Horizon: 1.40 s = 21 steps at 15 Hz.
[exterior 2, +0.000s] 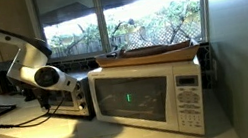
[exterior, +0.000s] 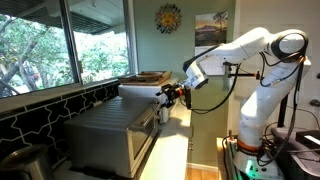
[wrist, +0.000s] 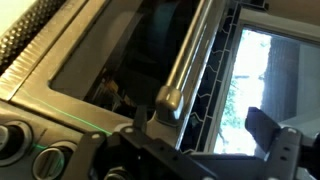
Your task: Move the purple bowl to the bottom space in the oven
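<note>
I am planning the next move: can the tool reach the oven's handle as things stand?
Probably yes. The open tool hangs close before the handle of the oven, and nothing shows between them in the wrist view.

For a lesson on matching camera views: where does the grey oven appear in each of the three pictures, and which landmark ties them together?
Exterior view: the oven fills the lower left foreground, below the window.
Exterior view: the oven sits small, left of centre, beside the white microwave.
Wrist view: the oven door and its handle fill the left half of the picture.
Shared landmark: the open hand at the oven's front.
</note>
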Tool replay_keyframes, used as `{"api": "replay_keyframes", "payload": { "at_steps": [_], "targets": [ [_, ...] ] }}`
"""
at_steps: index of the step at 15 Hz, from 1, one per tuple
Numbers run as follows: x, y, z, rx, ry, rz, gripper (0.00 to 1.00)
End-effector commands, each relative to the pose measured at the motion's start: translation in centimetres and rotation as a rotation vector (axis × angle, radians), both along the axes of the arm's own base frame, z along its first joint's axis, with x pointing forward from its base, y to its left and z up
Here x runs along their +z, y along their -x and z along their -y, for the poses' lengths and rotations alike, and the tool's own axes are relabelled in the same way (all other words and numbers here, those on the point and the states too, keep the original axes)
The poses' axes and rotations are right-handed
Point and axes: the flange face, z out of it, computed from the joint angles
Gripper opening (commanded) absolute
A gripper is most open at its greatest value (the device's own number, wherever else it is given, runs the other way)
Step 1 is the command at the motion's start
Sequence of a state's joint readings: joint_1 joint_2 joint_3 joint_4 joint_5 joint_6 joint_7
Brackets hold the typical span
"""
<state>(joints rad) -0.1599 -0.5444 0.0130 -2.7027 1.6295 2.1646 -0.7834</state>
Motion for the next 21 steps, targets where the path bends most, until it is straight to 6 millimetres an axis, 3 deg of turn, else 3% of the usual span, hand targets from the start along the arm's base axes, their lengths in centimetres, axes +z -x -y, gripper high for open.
{"api": "replay_keyframes", "payload": {
  "at_steps": [1, 6, 9, 14, 19, 20, 21],
  "targets": [
    [2.0, 3.3, 0.5, -0.007, 0.128, -0.094, 1.0],
    [5.7, 7.5, 0.3, 0.048, 0.341, -0.221, 1.0],
    [9.0, 10.5, 0.6, 0.027, 0.464, -0.287, 1.0],
    [13.2, 15.3, 1.0, 0.049, 0.601, -0.252, 1.0],
    [15.9, 17.6, 1.4, 0.078, 0.672, -0.133, 1.0],
    [15.6, 16.5, 1.3, 0.049, 0.651, -0.156, 1.0],
    [15.9, 16.9, 1.4, 0.051, 0.655, -0.14, 1.0]
  ]
}}
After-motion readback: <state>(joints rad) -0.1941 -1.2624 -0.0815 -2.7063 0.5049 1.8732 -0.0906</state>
